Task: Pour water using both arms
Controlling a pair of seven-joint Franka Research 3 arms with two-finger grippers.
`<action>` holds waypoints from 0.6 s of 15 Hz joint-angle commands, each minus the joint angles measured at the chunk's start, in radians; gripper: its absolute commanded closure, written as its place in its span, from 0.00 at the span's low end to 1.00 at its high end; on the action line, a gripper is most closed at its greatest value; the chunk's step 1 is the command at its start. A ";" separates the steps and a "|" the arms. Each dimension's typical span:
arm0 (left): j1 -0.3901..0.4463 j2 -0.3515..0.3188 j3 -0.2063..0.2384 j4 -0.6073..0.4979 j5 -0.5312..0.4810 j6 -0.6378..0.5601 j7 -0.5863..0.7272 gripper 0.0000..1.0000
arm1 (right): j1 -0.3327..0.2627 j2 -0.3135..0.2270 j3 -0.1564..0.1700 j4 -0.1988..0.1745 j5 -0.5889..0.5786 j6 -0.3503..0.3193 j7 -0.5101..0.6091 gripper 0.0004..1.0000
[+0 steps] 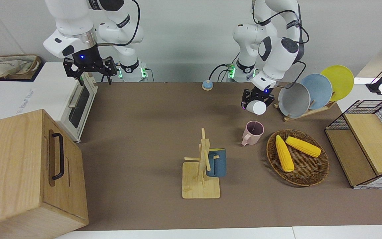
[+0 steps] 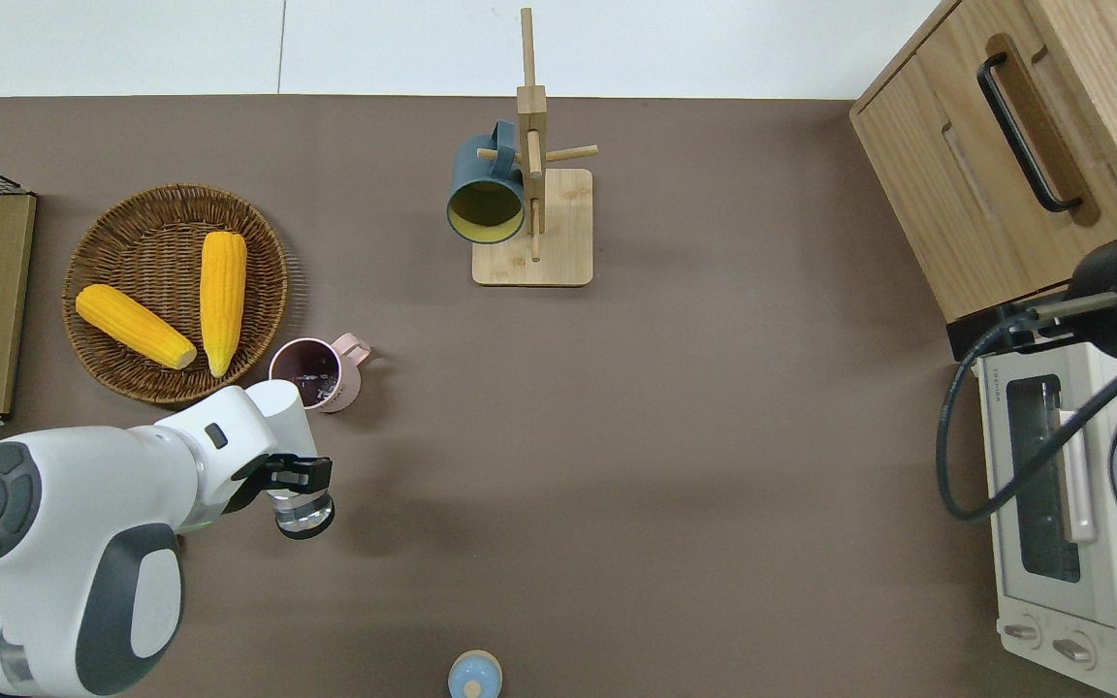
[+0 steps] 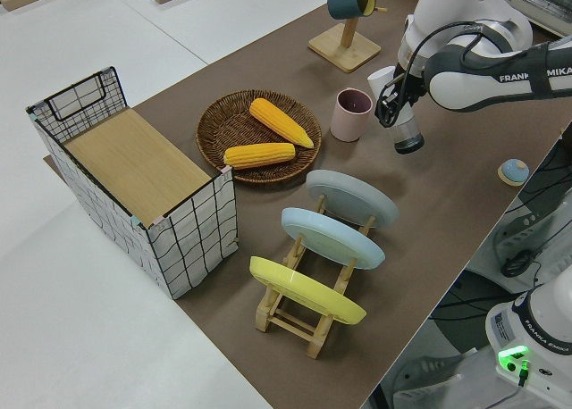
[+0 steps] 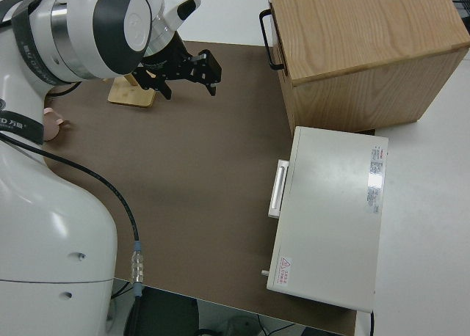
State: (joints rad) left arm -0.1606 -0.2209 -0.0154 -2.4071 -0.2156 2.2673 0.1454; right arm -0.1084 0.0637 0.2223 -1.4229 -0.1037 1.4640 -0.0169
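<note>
Front view: the left gripper (image 1: pixel 258 101) is seen closed around a smooth white bottle (image 1: pixel 256 107), tilted, in the air. A matte pink mug (image 1: pixel 253 132) is stood upright on the brown table mat (image 1: pixel 144 132), beside a round woven basket (image 1: pixel 297 157) in which two yellow corn cobs (image 1: pixel 284 153) are laid. The right gripper (image 1: pixel 90 68) is parked with its fingers spread, nothing held. A dark blue mug (image 1: pixel 216 162) is hung on a wooden peg stand (image 1: pixel 201 176).

Overhead view: the left gripper (image 2: pixel 299 482) and its bottle (image 2: pixel 304 512) are placed over bare mat, nearer the robots than the pink mug (image 2: pixel 318 373). The blue mug (image 2: pixel 487 196) is shown with a yellowish inside.

Left side view: the bottle (image 3: pixel 407 134) is gripped around its body. Three glossy round plates (image 3: pixel 332 239) are stood in a wooden rack.

Right side view: the right gripper (image 4: pixel 187 72) is shown wide open above the mat.
</note>
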 commanded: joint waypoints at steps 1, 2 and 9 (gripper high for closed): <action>0.006 0.034 0.000 0.104 0.058 -0.112 -0.072 1.00 | -0.005 -0.007 0.000 0.001 0.015 -0.010 -0.018 0.01; 0.006 0.041 0.000 0.114 0.065 -0.123 -0.082 1.00 | -0.004 -0.007 0.000 0.001 0.015 -0.010 -0.018 0.01; 0.004 0.048 0.000 0.115 0.067 -0.124 -0.087 1.00 | -0.004 -0.007 0.000 0.001 0.015 -0.010 -0.018 0.01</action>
State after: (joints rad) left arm -0.1604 -0.1722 -0.0152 -2.3270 -0.1760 2.1778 0.0811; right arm -0.1084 0.0637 0.2223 -1.4229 -0.1037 1.4640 -0.0169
